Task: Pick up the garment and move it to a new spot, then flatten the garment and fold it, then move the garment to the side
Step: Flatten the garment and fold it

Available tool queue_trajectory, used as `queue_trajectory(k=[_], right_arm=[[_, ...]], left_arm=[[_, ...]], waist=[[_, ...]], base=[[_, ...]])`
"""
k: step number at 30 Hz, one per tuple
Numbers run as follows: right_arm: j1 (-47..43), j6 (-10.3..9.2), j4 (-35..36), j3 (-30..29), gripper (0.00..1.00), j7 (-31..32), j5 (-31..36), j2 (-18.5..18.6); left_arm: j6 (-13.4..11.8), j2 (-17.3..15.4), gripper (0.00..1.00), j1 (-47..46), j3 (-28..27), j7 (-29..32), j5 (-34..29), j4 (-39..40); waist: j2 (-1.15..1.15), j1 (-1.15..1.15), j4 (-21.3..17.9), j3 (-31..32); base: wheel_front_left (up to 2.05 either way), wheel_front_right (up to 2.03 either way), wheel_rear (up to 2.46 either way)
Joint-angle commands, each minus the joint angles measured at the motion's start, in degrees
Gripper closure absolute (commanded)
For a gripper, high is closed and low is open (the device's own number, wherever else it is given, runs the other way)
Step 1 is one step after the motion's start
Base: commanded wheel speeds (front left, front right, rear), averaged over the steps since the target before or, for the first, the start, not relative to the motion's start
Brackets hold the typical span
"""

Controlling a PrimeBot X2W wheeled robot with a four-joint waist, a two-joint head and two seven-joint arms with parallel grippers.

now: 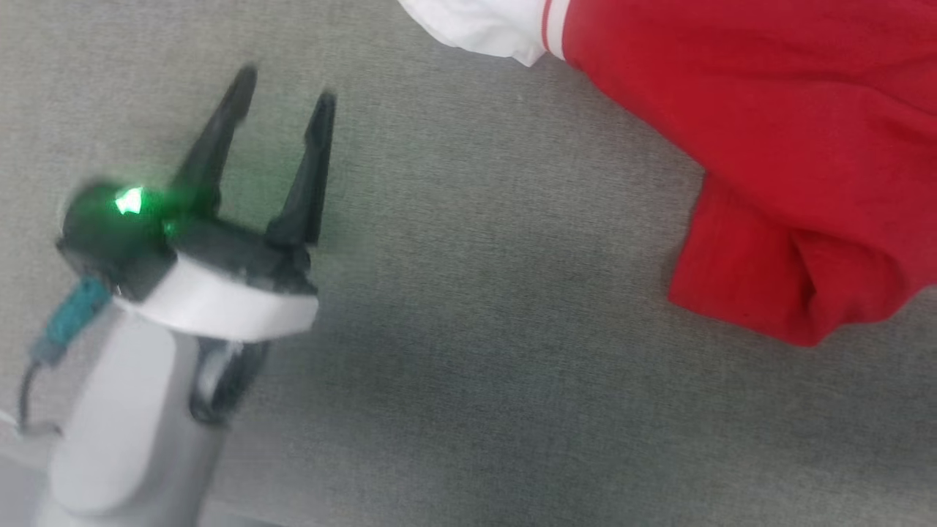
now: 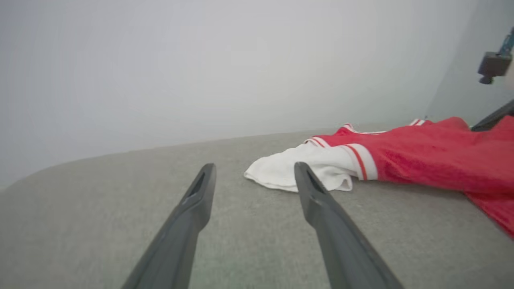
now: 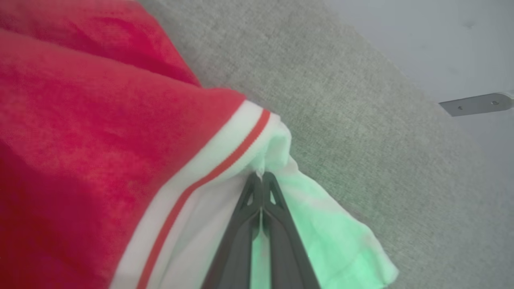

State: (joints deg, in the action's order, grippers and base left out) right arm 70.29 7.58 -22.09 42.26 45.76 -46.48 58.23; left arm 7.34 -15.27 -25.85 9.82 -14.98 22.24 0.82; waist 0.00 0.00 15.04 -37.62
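Observation:
The garment (image 1: 768, 124), bright red with a white sleeve and red-and-white trim, lies bunched on the grey surface at the upper right of the head view. My left gripper (image 1: 285, 84) hovers open over bare surface to its left, nothing between the fingers; in the left wrist view the left gripper (image 2: 253, 168) points toward the garment's white sleeve (image 2: 297, 170), a short way off. In the right wrist view my right gripper (image 3: 262, 175) is shut, its tips pinching the white sleeve fabric of the garment (image 3: 100, 120) beside the striped trim.
A grey fabric-covered surface (image 1: 476, 329) carries everything, with a rounded far edge (image 2: 120, 154) and a pale wall behind. A small metal bracket (image 3: 476, 104) is fixed to the wall beyond the edge. The other arm's dark parts (image 2: 494, 66) show at the far right.

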Motion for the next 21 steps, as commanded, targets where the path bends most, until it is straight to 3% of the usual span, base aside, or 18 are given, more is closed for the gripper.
queue_trajectory(k=[1,6,10,14,21], right_arm=[[-1.1,-0.17,-2.1,1.3,1.00,0.0,0.2,0.1],[1.2,-0.14,-2.7,3.7,1.00,-1.8,-0.7,-2.1],[3.2,-0.12,-2.4,6.0,1.00,-2.4,-1.4,-4.0],[5.7,-0.13,-2.5,8.3,1.00,-3.1,-1.9,-5.4],[9.4,-0.13,-3.0,12.4,1.00,-4.5,-2.9,-7.6]], left_arm=[[0.2,-1.8,0.00,-2.9,1.1,-0.3,0.6,0.2],[0.2,-12.1,0.00,-18.5,13.8,6.5,5.1,-2.6],[0.1,-16.5,0.00,-33.3,25.1,17.0,16.3,-7.7],[0.1,-17.4,0.00,-46.3,34.6,28.6,27.7,-15.2],[0.1,-17.4,0.00,-59.7,48.4,41.7,38.5,-25.6]], waist=[[0.00,0.00,-0.5,-0.2],[0.00,0.00,-2.4,-0.8],[0.00,0.00,-4.1,-2.1],[0.00,0.00,-5.4,-3.7],[0.00,0.00,-8.3,-6.3]], base=[[0.00,0.00,0.00],[0.00,0.00,0.00],[0.00,0.00,0.00],[0.00,0.00,0.00],[0.00,0.00,0.00]])
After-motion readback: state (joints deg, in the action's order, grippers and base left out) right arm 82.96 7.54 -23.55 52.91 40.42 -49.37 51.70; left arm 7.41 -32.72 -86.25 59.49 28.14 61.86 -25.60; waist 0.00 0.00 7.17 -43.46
